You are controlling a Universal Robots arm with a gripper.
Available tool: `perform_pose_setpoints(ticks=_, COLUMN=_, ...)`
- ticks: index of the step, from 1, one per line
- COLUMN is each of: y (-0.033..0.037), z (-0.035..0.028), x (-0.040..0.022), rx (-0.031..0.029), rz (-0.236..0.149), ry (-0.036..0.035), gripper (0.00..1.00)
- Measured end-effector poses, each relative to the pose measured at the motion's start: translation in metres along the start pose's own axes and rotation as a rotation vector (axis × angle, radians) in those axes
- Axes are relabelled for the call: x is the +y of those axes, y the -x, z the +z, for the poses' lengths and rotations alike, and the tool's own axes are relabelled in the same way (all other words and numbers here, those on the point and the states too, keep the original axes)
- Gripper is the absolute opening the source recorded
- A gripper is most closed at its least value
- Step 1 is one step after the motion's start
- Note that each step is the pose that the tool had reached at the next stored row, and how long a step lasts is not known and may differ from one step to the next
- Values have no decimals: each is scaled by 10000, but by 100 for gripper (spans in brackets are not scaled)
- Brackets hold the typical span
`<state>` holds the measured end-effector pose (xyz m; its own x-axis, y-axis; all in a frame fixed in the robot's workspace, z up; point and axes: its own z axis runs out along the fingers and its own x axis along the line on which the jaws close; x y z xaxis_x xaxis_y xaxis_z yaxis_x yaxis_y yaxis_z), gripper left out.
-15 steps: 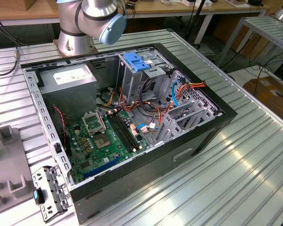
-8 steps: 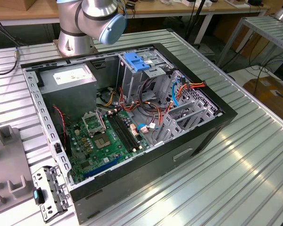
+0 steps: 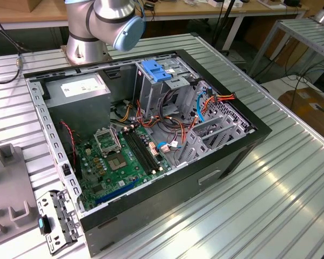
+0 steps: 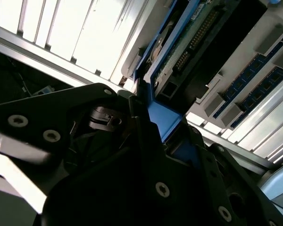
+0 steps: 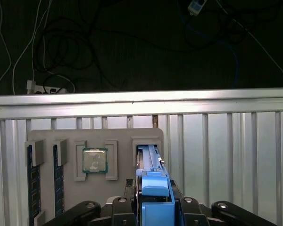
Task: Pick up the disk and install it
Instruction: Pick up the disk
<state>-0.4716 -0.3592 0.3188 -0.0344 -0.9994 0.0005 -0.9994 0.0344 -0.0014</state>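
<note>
The disk (image 5: 148, 157) stands on edge in a slot of the grey holder tray (image 5: 122, 136), its blue carrier frame (image 5: 153, 194) nearest the camera. My gripper (image 5: 153, 203) straddles that blue frame, with a dark finger pressed against each side. In the second wrist view the gripper (image 4: 163, 125) clamps the blue frame (image 4: 161, 115), and the disk's (image 4: 188, 52) connector edge and metal body run away from it. In the exterior view the arm's base (image 3: 86, 38) stands behind the open computer case (image 3: 151, 135).
The tray also holds a processor chip (image 5: 94, 160) and two memory sticks (image 5: 33, 188) in their slots. Inside the case are a grey drive cage with a blue latch (image 3: 154, 70), a grey metal box with a white sticker (image 3: 78, 89), a green motherboard (image 3: 119, 162) and loose cables (image 3: 216, 100).
</note>
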Motion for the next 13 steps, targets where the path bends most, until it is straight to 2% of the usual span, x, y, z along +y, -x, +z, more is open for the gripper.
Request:
perform_pose_setpoints(ticks=2, y=0, z=-62, x=0, rx=0, rz=0, ry=-1, gripper=37)
perform_pose_setpoints(ticks=5, y=0, z=-123, x=0, rx=0, rz=0, ry=0, gripper=37)
perform_pose_setpoints(ticks=13, y=0, z=-261, x=0, rx=0, rz=0, ry=-1, gripper=37)
